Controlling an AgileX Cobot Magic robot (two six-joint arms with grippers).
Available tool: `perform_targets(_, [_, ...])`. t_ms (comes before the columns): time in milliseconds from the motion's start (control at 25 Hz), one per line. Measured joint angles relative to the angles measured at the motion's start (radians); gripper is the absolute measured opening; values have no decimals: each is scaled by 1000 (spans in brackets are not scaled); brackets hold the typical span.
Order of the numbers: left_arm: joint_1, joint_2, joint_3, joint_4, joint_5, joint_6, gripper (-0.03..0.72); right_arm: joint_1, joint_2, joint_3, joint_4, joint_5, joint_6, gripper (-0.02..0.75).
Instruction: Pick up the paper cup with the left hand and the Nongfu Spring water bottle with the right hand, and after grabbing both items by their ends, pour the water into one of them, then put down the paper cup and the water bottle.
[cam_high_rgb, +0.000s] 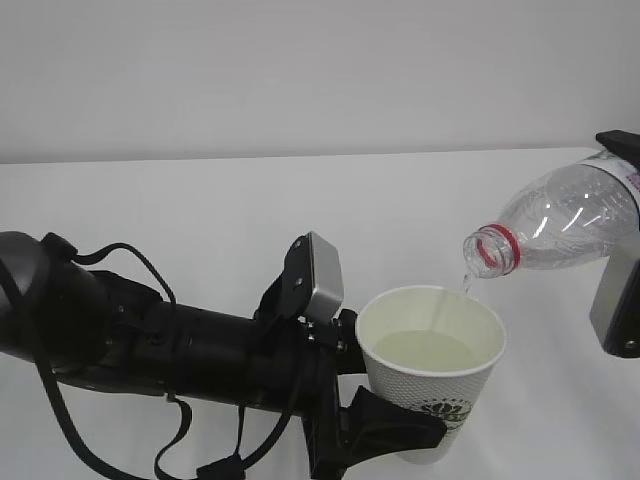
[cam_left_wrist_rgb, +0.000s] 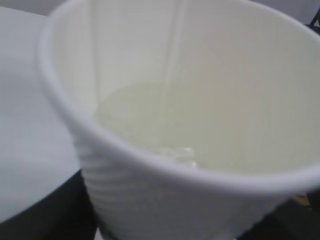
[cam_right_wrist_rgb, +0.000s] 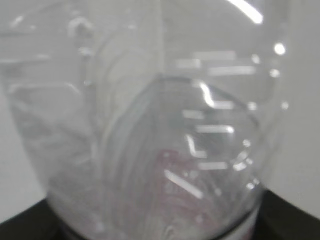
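Nearest the camera, the left claw (cam_high_rgb: 385, 425) stands fairly wide with its black fingers clamped on the lower wall of the paper cup (cam_high_rgb: 432, 372), holding it upright and clear of the white tabletop (cam_high_rgb: 200, 210); the cup sits just ahead of that claw's silver-grey block (cam_high_rgb: 322, 272). The pour is under way, and doing it well looks to mean keeping the cup level and still in this claw, squeezing no harder than now since the thin wall would likely buckle, and easing the bottle back before the level nears the rim. The cup is tapered white paper with a dotted, ridged outer skin, a smooth cream inside, a rolled lip and a dark green print low on its side. The water (cam_left_wrist_rgb: 165, 130) fills roughly its lower half, and a thin clear stream falls onto it. Beyond and above the cup, the right claw (cam_high_rgb: 625, 240), also set wide, grips the Nongfu Spring water bottle (cam_high_rgb: 560, 218) by its far end, tilted mouth-down, so the red neck ring hangs just over the cup's far rim. The bottle is clear, ribbed, thin plastic, nearly empty, glinting in the right wrist view.
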Motion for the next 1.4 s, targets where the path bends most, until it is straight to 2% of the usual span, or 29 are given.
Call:
perform_targets(760, [0, 0, 0, -2, 2, 0, 516, 0, 0, 0, 1, -4, 1, 482])
perform_targets(1160, [0, 0, -45, -7, 8, 0, 516, 0, 0, 0, 1, -4, 95, 482])
perform_targets(1400, [0, 0, -46, -10, 22, 0, 515, 0, 0, 0, 2, -4, 215, 482])
